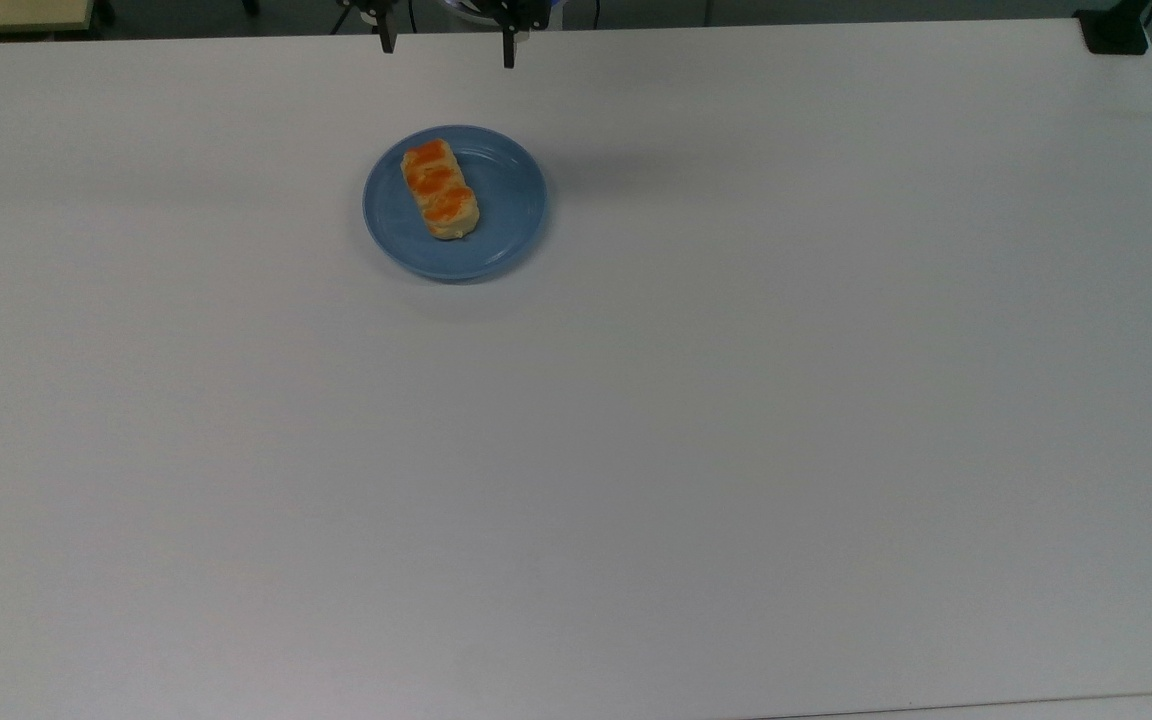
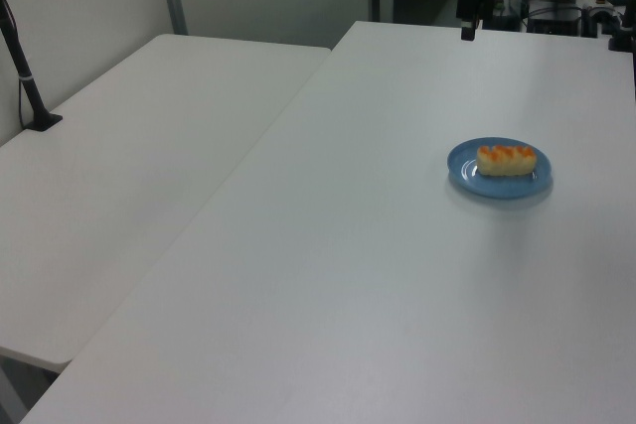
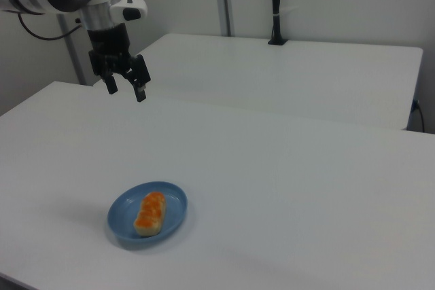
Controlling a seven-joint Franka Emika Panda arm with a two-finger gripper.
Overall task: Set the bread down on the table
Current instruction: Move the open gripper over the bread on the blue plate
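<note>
Currently our gripper (image 3: 124,86) hangs with jaws spread, empty. The bread (image 3: 150,212) lies on the blue plate (image 3: 174,203), below and nearer in the right view, long axis running near-to-far; the bench (image 3: 292,188) awaits.

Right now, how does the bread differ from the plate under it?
The oblong tan bread with orange glazed patches is long and narrow; the round blue plate is a wide disc. The bread is much the shorter, covering only part of the plate, nearer the top view's left rim. The bread stands up thick; the plate is shallow. Only the plate sits on the white table, away from the open hand.
</note>
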